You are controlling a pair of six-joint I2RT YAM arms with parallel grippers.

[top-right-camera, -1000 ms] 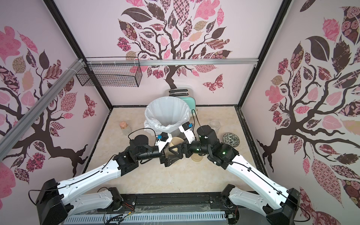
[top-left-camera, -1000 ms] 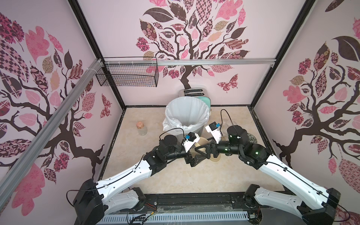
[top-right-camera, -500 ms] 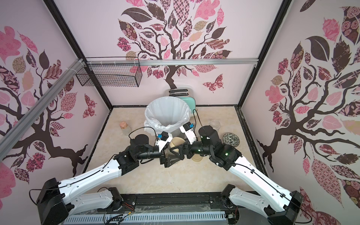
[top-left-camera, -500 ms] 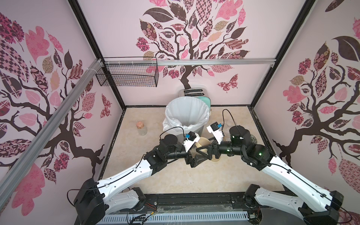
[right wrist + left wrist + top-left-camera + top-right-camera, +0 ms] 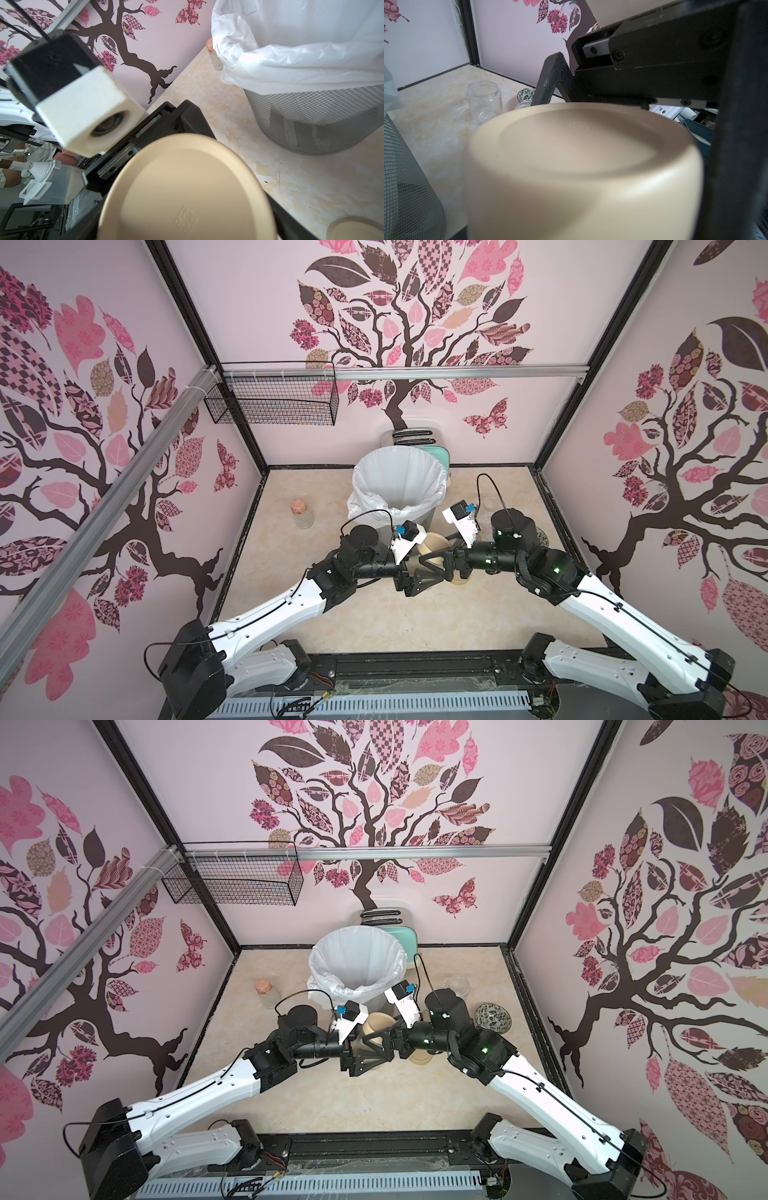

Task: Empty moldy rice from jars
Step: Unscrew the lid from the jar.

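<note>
My right gripper stands wide across the lidded jar. Its fingers lie against the rim of the beige lid on both sides, so I read it as clamped on that lid. The left gripper meets it head-on at the same jar, but the lid fills its wrist camera and I cannot tell how its jaws stand. The glass is hidden under both tools (so the rice is out of my sight). This jar is just in front of the mesh bin with its white liner. A loose lid lies on the table beside it. Farther right stand an open jar, clear and empty, and the patterned bowl. The corked flask is well apart on the left.
</note>
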